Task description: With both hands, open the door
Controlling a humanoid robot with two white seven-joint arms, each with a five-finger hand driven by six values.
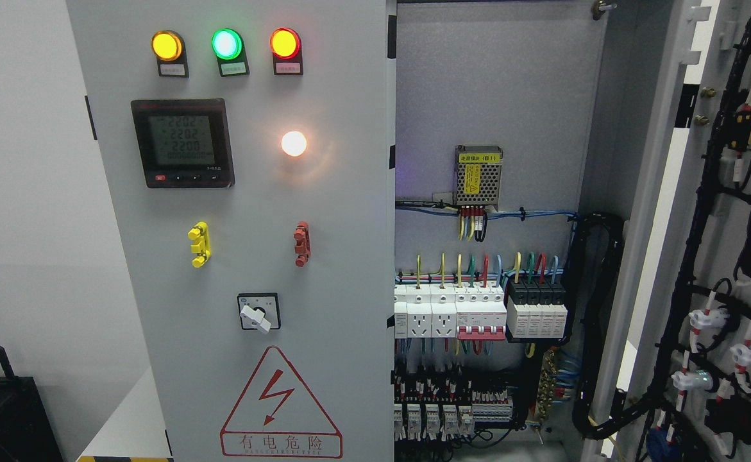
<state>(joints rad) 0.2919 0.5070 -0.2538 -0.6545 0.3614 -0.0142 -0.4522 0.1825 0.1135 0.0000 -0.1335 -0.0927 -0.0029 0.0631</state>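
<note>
Head view looks straight at a grey electrical cabinet [375, 359]. No robot hand and no arm shows anywhere in this view, so I cannot tell whether the fingers are apart or together.

On the left side, the left door [234, 256] is closed and faces the camera. At its top there are three round lamps in a row: a yellow lamp [167, 45], a green lamp [226, 43] and a red-orange lamp [285, 42], all lit. Under them sits a black digital meter [182, 142] with a pale screen, and to its right a small white lamp [294, 143] glows brightly. Lower down there is a yellow handle [199, 244] and, to its right, a red handle [301, 244]. Below these, a rotary switch [258, 312] with a white knob is placed, and under it a red triangle warning sign [281, 404] with a lightning mark.

On the right side, the right door [728, 256] is swung open, and its inner face shows at the far right of the picture, with black cable bundles [702, 212] running along it. The inside of the cabinet is visible between the two doors. A small metal power supply [478, 176] with a yellow label is fixed on the back panel [490, 90]. Below it, a row of white breakers [471, 311] stands, with coloured wires going into their tops. More terminals [433, 414] sit in the bottom part.

A dark object [3, 410] stands at the lower left, beside the cabinet.
</note>
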